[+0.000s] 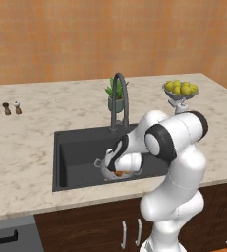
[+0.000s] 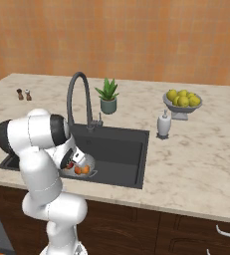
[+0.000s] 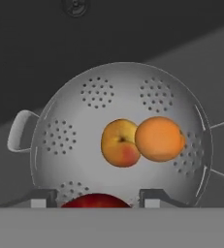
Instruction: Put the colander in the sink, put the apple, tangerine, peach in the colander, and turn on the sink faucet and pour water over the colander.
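Apple at my gripper, just over the colander in the sink.

In the hand view I saw the colander (image 3: 123, 97) on the dark floor of the sink (image 3: 31, 58), with the peach (image 3: 119, 144) and the tangerine (image 3: 159, 139) touching each other inside it. The apple (image 3: 96, 201) sat between the tips of my gripper (image 3: 96, 199); whether they clenched it, I could not tell. The sink faucet (image 1: 120, 98) stood behind the basin, near a potted plant (image 1: 116, 96).

An orange wall (image 1: 61, 34) rises beyond the hand, behind a beige marble counter (image 1: 21, 147). Dark wood cabinets (image 1: 95, 226) with pale handles sit below and nearer.
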### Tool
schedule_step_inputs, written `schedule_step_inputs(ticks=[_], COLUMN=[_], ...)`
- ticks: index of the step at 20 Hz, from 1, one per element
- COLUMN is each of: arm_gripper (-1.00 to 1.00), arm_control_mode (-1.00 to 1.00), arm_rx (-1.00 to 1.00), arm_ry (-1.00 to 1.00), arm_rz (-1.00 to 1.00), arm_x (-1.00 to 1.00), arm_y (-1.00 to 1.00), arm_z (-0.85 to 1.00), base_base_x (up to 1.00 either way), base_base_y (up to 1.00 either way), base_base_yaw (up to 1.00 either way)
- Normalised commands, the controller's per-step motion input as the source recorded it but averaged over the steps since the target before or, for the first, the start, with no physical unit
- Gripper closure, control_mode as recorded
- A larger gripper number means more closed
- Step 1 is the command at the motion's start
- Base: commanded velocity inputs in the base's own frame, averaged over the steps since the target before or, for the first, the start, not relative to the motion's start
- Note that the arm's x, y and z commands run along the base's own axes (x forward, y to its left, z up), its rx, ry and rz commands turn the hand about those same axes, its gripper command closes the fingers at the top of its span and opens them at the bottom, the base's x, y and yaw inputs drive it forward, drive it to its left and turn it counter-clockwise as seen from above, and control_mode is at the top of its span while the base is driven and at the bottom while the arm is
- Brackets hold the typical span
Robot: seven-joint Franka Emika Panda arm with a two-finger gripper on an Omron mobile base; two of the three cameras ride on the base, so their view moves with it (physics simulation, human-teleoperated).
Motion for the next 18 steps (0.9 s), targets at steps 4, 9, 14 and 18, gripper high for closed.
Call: schedule_step_inputs(ticks=[4,9,14,18], arm_gripper=[1.00,-1.00,-1.00,-1.00], arm_control_mode=[-1.00,-1.00,-1.00,-1.00], arm_rx=[0.00,0.00,0.00,0.00], arm_ry=[0.00,0.01,0.00,0.00], arm_rz=[0.00,0.00,0.00,0.00], arm_x=[0.57,0.32,0.00,0.01], arm_y=[-0.04,-0.02,0.00,-0.05], arm_z=[-0.26,-0.17,0.00,0.09], base_base_x=[0.00,0.00,0.00,0.00], base_base_y=[0.00,0.00,0.00,0.00], base_base_yaw=[0.00,0.00,0.00,0.00])
